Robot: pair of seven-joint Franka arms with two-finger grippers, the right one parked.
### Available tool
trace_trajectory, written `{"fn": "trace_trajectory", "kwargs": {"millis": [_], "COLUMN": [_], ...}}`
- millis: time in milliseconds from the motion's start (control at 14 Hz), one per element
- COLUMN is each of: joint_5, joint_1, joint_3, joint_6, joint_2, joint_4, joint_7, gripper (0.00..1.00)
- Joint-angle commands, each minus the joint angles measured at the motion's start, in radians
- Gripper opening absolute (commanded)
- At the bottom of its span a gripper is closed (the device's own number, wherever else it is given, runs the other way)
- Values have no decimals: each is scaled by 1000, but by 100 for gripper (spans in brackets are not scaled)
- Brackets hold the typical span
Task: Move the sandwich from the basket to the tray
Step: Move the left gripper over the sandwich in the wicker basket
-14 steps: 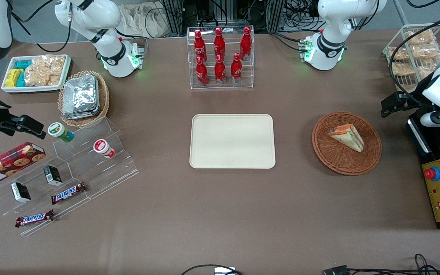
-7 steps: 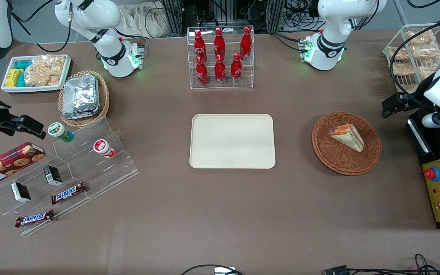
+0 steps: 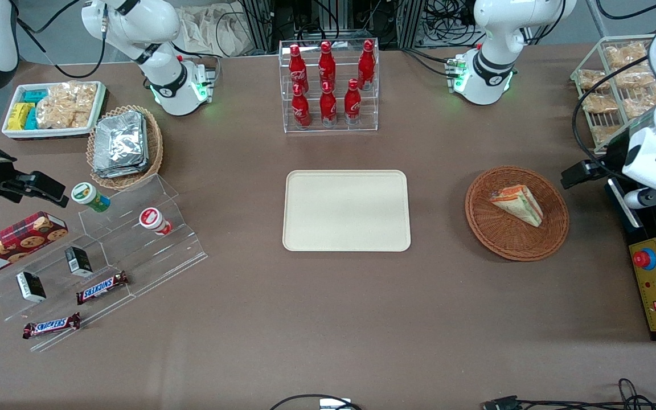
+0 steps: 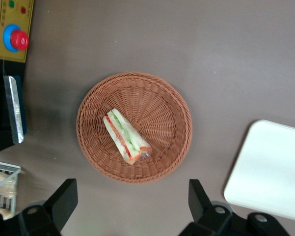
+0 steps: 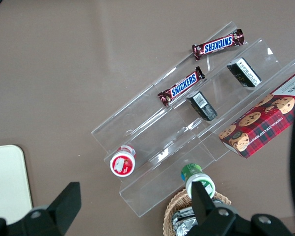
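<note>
Nothing is moved yet — the sandwich [image 4: 126, 135] lies in the basket [image 4: 172, 105], the tray [image 3: 346, 210] beside it bare, my gripper [image 4: 130, 199] spread wide, empty, seemingly well above the basket.

Front view: tray [image 3: 346, 210] sits at frame centre. Basket [image 3: 499, 242] lies beside it toward the working arm's end, apart from it. Sandwich [image 3: 517, 205] lies in the basket. Bottle rack [image 3: 329, 85] stands at upper middle of frame, farther from the camera than the tray. Gripper [image 4: 130, 196] hangs above the table just beside the basket, fingers spread wide.
</note>
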Motion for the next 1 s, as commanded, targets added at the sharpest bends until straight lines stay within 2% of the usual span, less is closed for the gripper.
{"fn": "trace_trajectory", "kwargs": {"millis": [0,500,929], "joint_5": [-3,-11,-14], "joint_1": [22,22,22], "joint_3": [-3,-3,-3], "joint_6": [150,311,556], "joint_2": [-143,-141,-120], "joint_4": [-258,-426,-602], "joint_7": [-74,-253,-355], "gripper": [100,100,100]}}
